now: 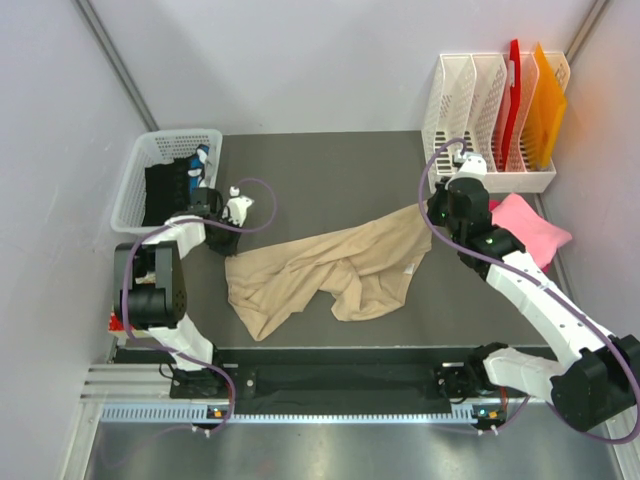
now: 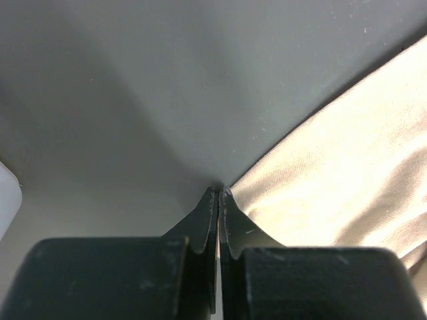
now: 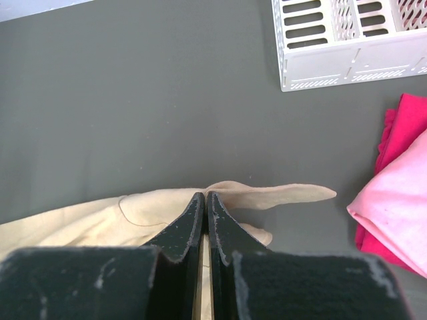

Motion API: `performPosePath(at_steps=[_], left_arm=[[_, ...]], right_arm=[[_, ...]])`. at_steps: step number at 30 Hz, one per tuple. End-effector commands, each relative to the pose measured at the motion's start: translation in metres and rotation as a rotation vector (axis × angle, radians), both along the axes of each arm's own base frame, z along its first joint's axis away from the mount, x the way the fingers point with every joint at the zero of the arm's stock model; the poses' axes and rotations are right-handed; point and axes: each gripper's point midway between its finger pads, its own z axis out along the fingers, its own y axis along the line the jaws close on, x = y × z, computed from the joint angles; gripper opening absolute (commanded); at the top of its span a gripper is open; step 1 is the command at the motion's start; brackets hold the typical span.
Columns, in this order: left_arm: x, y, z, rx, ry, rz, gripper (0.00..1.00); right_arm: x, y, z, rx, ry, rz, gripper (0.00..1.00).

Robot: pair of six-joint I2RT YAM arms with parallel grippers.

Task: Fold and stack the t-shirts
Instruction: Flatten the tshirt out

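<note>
1. Overhead, a dark grey surface carries a crumpled tan t-shirt. Two robot arms reach in from the near edge, one at each end of the shirt.
2. The left claw has its jaws pressed together, with the tips down at the shirt's left edge. The cloth spreads away to this claw's right and touches its right finger. Whether any fabric is caught between the jaws cannot be told.
3. The right claw is pressed together too, at the shirt's far right corner. Tan cloth lies on both sides of its tips and shows in the slit between the jaws, so it seems to be pinching that corner. A loose flap of cloth points away to this claw's right.
4. The pink t-shirt lies further to the right of the right claw, apart from the tan one, in a flat bundle.
5. A white slotted rack stands beyond the right claw. A white mesh basket sits beyond the left claw.
6. The step in hand looks like taking hold of two opposite ends of the tan shirt to spread it flat. It is not yet folded, and the pink t-shirt is stacked on a red cloth.
7. The next move likely calls for the left claw to open and close again on the cloth while the right claw keeps its hold. The left hold looks doubtful and may need taking deeper into the cloth.
</note>
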Motion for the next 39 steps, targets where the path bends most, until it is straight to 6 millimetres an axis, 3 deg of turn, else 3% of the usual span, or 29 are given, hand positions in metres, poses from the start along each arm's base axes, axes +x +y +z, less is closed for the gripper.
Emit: performPosePath(at_steps=[1,3,5,8,13,16,22,39], left_arm=[[-0.013,0.006,-0.003,0.003,0.047,0.007,0.0],[-0.009,0.005,0.01,-0.001,0.022,0.0,0.0],[-0.012,0.004,0.028,-0.011,-0.001,-0.02,0.21],[-0.019,0.005,0.055,-0.014,-0.055,-0.055,0.42],[-0.032,0.008,0.073,0.001,-0.096,-0.082,0.49],[-0.037,0.008,0.073,-0.008,-0.097,-0.079,0.5],[-0.043,0.011,0.046,-0.004,-0.045,-0.064,0.49],[-0.002,0.013,0.009,-0.05,0.008,0.029,0.49]], right_arm=[[0.005,-0.005,0.015,0.012,-0.055,-0.019,0.0],[0.005,-0.005,0.014,0.008,-0.052,-0.022,0.0],[0.006,-0.005,0.014,0.009,-0.052,-0.022,0.0],[0.005,-0.005,0.013,0.007,-0.051,-0.024,0.0],[0.004,-0.007,0.015,0.008,-0.058,-0.027,0.0],[0.004,-0.006,0.015,0.009,-0.058,-0.023,0.0],[0.001,-0.007,0.018,0.012,-0.066,-0.023,0.0],[0.002,0.0,0.014,0.019,-0.059,0.004,0.0]])
